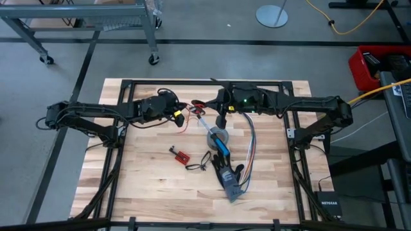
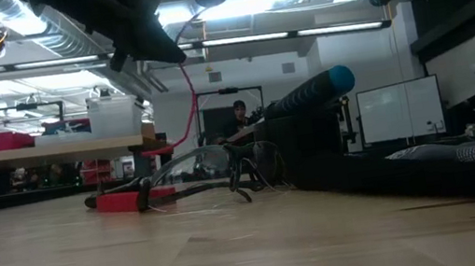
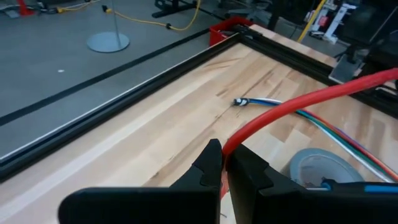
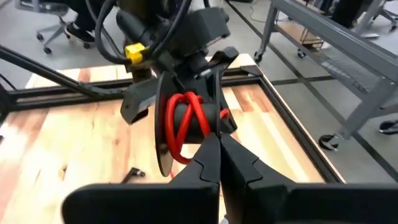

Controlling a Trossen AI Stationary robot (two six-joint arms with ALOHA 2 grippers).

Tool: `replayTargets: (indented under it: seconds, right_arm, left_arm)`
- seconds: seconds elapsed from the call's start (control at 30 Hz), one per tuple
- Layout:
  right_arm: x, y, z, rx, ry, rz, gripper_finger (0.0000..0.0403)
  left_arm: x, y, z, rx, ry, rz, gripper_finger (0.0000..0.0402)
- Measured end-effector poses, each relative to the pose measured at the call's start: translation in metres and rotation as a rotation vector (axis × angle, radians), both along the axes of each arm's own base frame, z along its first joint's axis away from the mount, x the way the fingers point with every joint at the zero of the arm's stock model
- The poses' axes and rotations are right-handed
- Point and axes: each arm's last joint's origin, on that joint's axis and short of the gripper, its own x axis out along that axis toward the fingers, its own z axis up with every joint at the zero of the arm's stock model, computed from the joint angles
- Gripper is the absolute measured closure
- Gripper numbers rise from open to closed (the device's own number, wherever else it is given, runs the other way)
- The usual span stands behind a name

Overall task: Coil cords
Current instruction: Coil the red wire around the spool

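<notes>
Cord (image 4: 186, 124) red, pinched by left gripper (image 3: 225, 163), spool rim by right gripper (image 4: 219, 144); "NETGEAR" box (image 1: 328, 204)

**What I can't make out from here**

In my low view both arms are cut off by the top edge, so I see only dark undersides. The thin red cord (image 3: 298, 102) runs out past the edge of my left wrist view, its far end unseen. The grey tape roll (image 3: 320, 169) is partly hidden behind the left gripper (image 3: 224, 163). In my right wrist view, the right gripper (image 4: 219, 149) covers the cord loops' lower part.
</notes>
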Motion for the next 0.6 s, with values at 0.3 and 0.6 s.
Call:
replayTargets:
  seconds: [0.3, 0.6]
  right_arm:
    - [-0.004, 0.006, -0.009, -0.079, 0.11, -0.155, 0.0403]
    - [0.011, 0.002, -0.031, -0.11, 0.192, -0.218, 0.0403]
  left_arm:
    - [-0.005, 0.0, 0.006, -0.039, -0.041, -0.01, 0.04]
    - [-0.011, -0.002, 0.017, -0.072, -0.124, -0.028, 0.04]
